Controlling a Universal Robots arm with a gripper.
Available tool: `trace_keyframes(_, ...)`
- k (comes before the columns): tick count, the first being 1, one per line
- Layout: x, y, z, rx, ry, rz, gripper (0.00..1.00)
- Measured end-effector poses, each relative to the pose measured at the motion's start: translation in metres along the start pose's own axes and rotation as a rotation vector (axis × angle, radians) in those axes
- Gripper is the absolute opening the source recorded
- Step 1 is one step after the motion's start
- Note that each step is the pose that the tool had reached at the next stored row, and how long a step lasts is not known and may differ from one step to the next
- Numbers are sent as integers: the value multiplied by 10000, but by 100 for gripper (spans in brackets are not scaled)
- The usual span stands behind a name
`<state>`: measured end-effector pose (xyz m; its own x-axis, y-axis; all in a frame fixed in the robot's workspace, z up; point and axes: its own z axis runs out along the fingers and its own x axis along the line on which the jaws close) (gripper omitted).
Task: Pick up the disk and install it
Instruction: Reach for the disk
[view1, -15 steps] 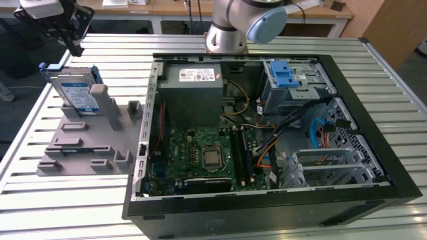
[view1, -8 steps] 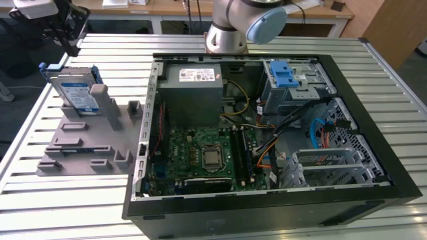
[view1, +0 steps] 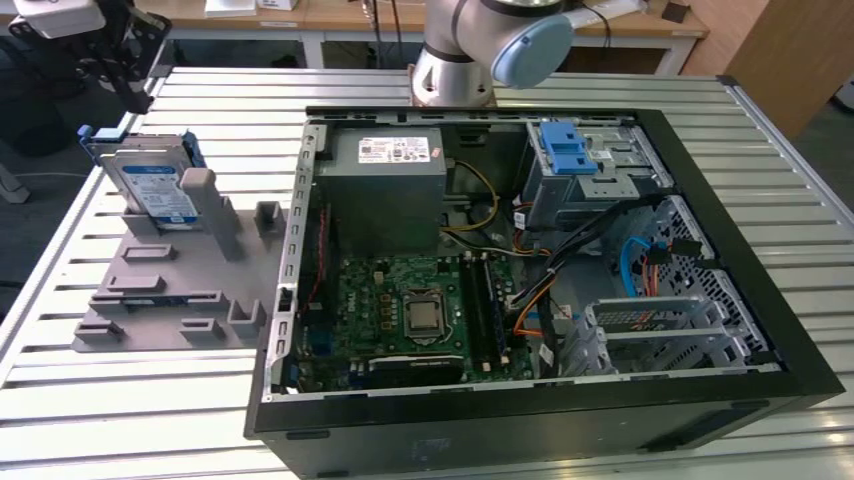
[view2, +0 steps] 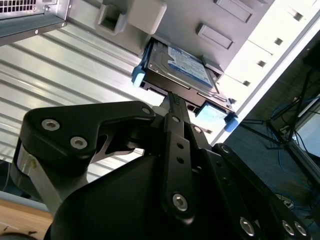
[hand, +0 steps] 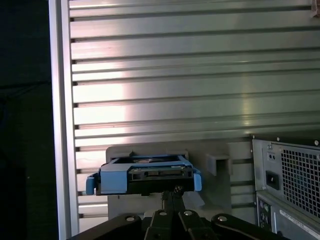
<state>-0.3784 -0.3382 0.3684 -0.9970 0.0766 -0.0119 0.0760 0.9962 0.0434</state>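
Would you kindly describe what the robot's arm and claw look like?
The arm is a silver-grey tube with a rounded light-blue joint cap. The claw is matt black, built of flat angular links pinned by silver round-headed screws, as seen in both wrist views.

Blue-framed silver disk (view1: 152, 184), upright on edge

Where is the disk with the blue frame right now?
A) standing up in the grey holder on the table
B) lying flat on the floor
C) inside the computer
A: the disk stands on edge in the grey holder, beside the open computer case, not inside it.
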Motion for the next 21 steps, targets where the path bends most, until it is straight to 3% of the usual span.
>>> trace_keyframes(21,262,-18,20,0,0,0,11)
